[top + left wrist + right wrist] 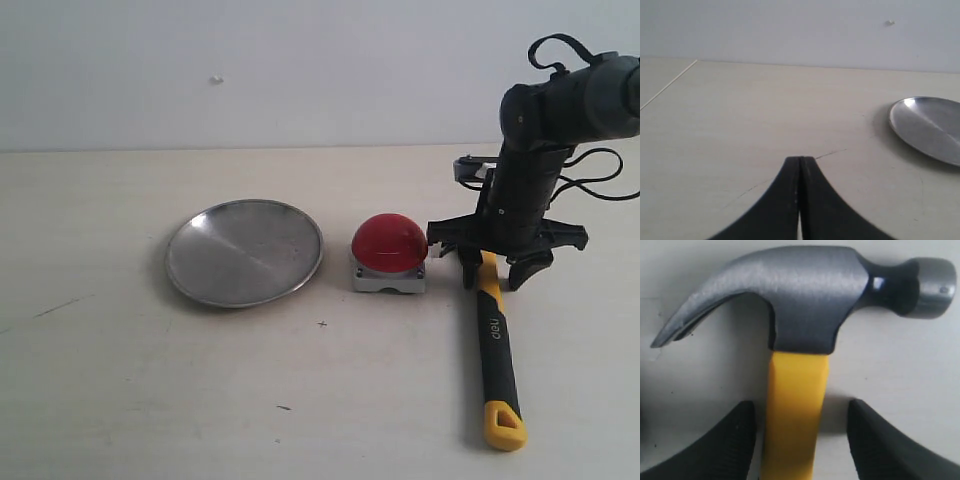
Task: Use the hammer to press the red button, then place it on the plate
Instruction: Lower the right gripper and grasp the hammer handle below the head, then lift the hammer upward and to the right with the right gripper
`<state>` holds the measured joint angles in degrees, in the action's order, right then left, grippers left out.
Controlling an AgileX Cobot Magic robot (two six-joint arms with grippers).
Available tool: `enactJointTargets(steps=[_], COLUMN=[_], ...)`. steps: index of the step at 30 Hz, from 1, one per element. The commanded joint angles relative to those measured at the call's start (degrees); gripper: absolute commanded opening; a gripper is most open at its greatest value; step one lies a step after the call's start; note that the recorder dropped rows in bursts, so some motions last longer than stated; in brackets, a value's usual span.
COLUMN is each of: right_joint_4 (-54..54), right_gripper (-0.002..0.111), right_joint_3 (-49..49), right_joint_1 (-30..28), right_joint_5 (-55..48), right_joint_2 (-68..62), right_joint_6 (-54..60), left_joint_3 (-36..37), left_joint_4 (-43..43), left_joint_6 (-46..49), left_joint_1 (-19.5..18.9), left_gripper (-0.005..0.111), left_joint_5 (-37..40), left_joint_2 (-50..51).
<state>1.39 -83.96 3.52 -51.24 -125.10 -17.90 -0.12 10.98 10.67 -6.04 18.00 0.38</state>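
Hammer (497, 340) is lying flat on the counter (150, 400), just to the right of the button (389, 243) in the exterior view, with its handle running toward the camera; the right gripper (492, 268) is hanging low over the handle just below the head, its fingers (735, 440) standing apart on either side and not gripping; the left gripper (800, 162) is raised with fingers pressed together, holding nothing, away from the plate (244, 251); by these signs the task is only beginning: grasping, pressing and plating are all remaining.
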Motion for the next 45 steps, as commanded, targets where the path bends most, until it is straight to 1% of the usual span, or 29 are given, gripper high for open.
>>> enactJointTargets(steps=[1,4,7,12,14,21,25,29,37,40,42,45], right_joint_4=[0.4,0.1,-0.6,-1.7,-1.7,-1.4,-1.4,-0.9,2.4,1.2,1.9,3.1], right_gripper=[0.053,0.049,0.039,0.013,0.001,0.0,0.0,0.0,0.0,0.0,0.0,0.0], right_joint_3=[-0.4,-0.4,-0.4,-0.4,-0.4,-0.4,-0.4,-0.4,0.0,2.2,5.1,11.0], right_joint_1=[0.1,0.1,0.1,0.1,0.1,0.1,0.1,0.1,0.4,0.4,0.4,0.4], right_joint_5=[0.3,0.6,0.6,0.6,0.7,1.0,3.2,4.6,3.2,2.4,2.6,5.9], right_joint_2=[-0.3,-0.3,-0.3,-0.3,-0.3,0.3,3.4,8.5,19.9,25.6,30.2,37.7], right_joint_6=[-0.3,-0.4,-0.4,-0.1,0.7,0.7,1.4,1.3,2.3,6.3,6.4,6.4], left_joint_3=[0.1,0.1,0.1,0.1,0.1,0.1,0.1,0.1,0.1,0.1,0.1,0.1], left_joint_4=[-0.1,-0.1,-0.1,-0.1,-0.1,-0.1,-0.1,-0.1,-0.1,-0.1,-0.1,-0.1], left_joint_6=[0.0,0.0,0.0,0.0,0.0,0.0,0.0,0.0,0.0,0.0,0.0,0.0], left_joint_1=[-0.2,-0.2,-0.2,-0.2,-0.2,-0.2,-0.2,-0.2,-0.2,-0.2,-0.2,-0.2], left_gripper=[0.0,0.0,0.0,0.0,0.0,0.0,0.0,0.0,0.0,0.0,0.0,0.0], left_joint_5=[-0.1,-0.1,-0.1,-0.1,-0.1,-0.1,-0.1,-0.1,-0.1,-0.1,-0.1,-0.1], left_joint_2=[-0.4,-0.4,-0.4,-0.4,-0.4,-0.4,-0.4,-0.4,-0.4,-0.4,-0.4,-0.4])
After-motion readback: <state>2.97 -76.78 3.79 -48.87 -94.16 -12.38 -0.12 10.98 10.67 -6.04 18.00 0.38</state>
